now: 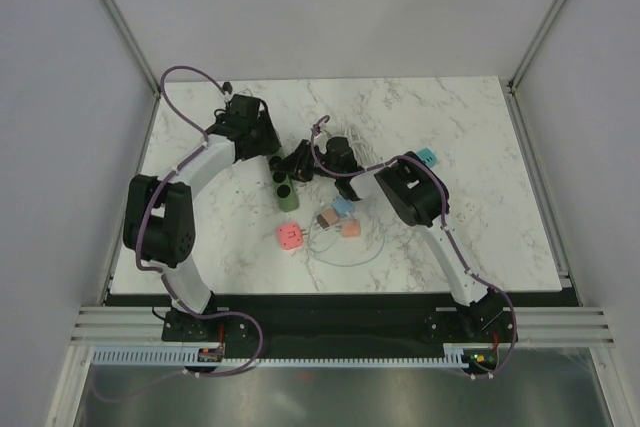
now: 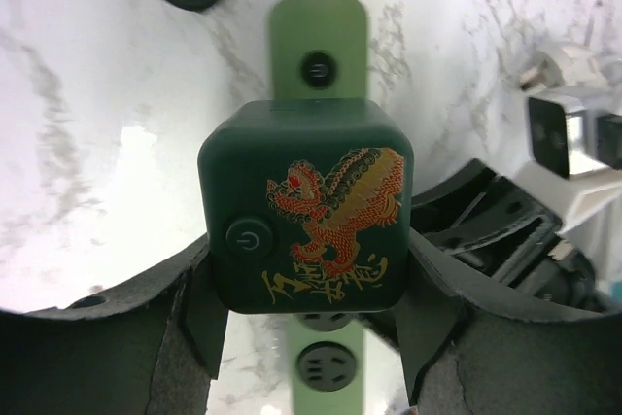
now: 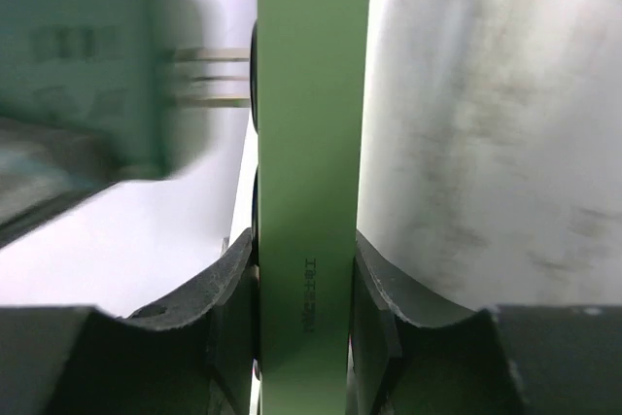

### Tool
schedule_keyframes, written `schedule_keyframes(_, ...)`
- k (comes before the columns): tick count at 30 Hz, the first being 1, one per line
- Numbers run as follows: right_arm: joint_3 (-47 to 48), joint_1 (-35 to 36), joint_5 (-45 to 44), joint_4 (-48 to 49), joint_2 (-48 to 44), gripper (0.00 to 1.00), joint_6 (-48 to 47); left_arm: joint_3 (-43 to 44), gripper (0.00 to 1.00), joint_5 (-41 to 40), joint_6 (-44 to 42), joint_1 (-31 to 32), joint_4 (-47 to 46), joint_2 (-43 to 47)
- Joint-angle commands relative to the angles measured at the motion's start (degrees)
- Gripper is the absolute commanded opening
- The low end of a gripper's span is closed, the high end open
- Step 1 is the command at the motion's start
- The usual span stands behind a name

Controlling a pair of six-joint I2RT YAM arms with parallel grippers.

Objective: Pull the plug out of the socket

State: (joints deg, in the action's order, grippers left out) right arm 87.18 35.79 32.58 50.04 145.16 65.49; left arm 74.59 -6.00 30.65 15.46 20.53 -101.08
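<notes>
Where the plug (image 2: 306,206) sits: I see a dark green cube with a dragon print on the pale green power strip (image 2: 319,36), around the middle of the counter (image 2: 78,94).
Left end effector (image 2: 311,323): fingers pressed on the cube's left and right sides, holding it.
Right end effector (image 3: 303,308): clamped narrow on the strip's two faces.
Prongs (image 3: 209,77): bare metal shows between plug and strip; with the blur I cannot tell whether the tips sit in the socket.
Pink cube (image 1: 290,236): nearer, apart.

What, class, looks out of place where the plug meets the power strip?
The dark green plug stands off the light green power strip. Its bare metal prongs show across the gap between them, so it is not fully seated.
</notes>
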Motion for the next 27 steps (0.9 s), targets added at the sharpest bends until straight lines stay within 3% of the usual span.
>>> schedule_keyframes(1,-0.96,-2.92,-9.72,-10.05,2.23,0.0,-1.42,3.02,0.02,-15.71,-5.21,5.16,-0.58,8.6)
schedule_keyframes(3,-0.69,-2.92,-9.73,-10.49,2.4,0.0,-0.81,2.41,0.02,-18.34,-8.84,7.82,-1.98,10.28)
schedule_keyframes(7,1.59,-3.27,-9.46,-13.48,3.28,0.0,1.21,-3.83,0.02,-13.16,-9.39,8.44,-10.24,13.98)
schedule_keyframes(10,3.34,-3.27,-8.85,-14.52,4.07,0.0,-0.53,-2.96,0.02,-15.0,-9.3,8.44,-9.46,13.63)
schedule_keyframes(12,6.42,-3.36,-9.8,-20.31,3.9,0.0,-4.91,-2.69,0.02,-18.07,-8.69,8.44,-8.14,13.71)
schedule_keyframes(15,10.2,-3.36,-11.39,-27.71,3.37,0.11,-10.02,-3.22,0.02,-18.96,-7.89,8.44,-7.88,14.76)
schedule_keyframes(16,12.29,-3.36,-11.14,-29.72,3.55,0.21,-10.64,-3.22,0.02,-18.79,-7.54,8.36,-7.88,15.12)
schedule_keyframes(24,18.9,-5.29,-10.34,-38.17,4.17,0.55,-15.48,-3.83,0.02,-14.13,-5.17,8.44,-6.82,16.96)
schedule_keyframes(27,20.05,-6.7,-10.43,-41.42,2.5,0.74,-18.55,-3.92,0.02,-10.97,-3.76,8.44,-6.56,16.79)
